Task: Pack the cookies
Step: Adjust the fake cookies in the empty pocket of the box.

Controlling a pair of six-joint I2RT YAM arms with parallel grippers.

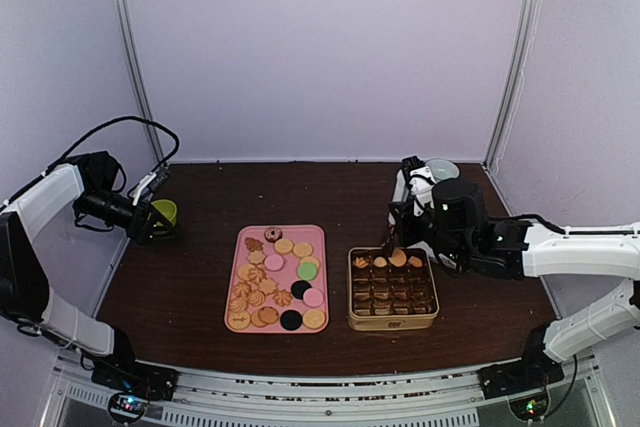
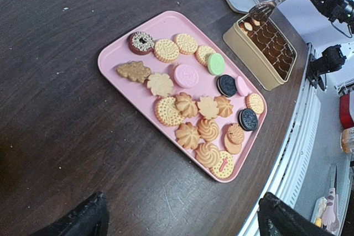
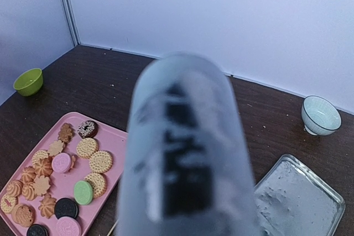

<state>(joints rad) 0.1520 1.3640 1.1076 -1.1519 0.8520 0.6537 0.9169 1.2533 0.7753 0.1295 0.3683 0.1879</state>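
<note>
On the left, the left end effector [image 2: 181,208] hangs near a green bowl [image 1: 165,212] with its fingers wide apart, holding nothing. In the middle of the bench [image 1: 180,297], most of the cookies [image 1: 272,282] lie on a pink tray [image 1: 241,247], and just to its right a gold tin [image 1: 392,323] has a few in its back row. On the right, the right end effector [image 1: 408,219] grips metal tongs [image 2: 274,4] whose tips sit over the middle of the tin's back edge.
</note>
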